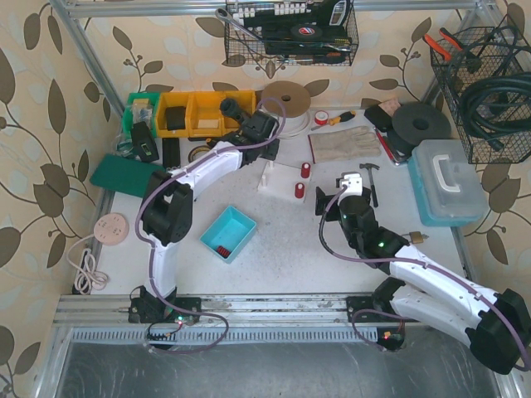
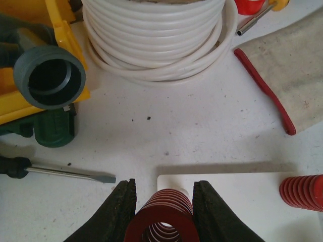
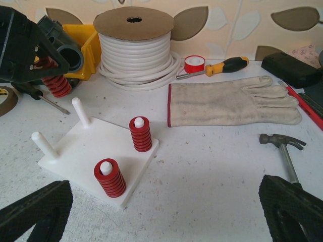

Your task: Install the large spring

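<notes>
L tool (image 2: 164, 187) grips lg spring (image 2: 161, 218) near peg base (image 2: 242, 201)

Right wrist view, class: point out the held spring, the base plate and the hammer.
Held spring (image 3: 56, 84), right wrist view, on its lower red coils.
Base plate (image 3: 85, 146), right wrist view, on the bare white top between the pegs.
Hammer (image 3: 282, 141), right wrist view, on its head.

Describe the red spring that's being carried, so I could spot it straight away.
Find the big spool of white tubing at the back of the table. Just in front lies a white peg board; by its far edge, the spring hangs between black fingers. Unlike the two other red springs, it sits on no peg.
</notes>
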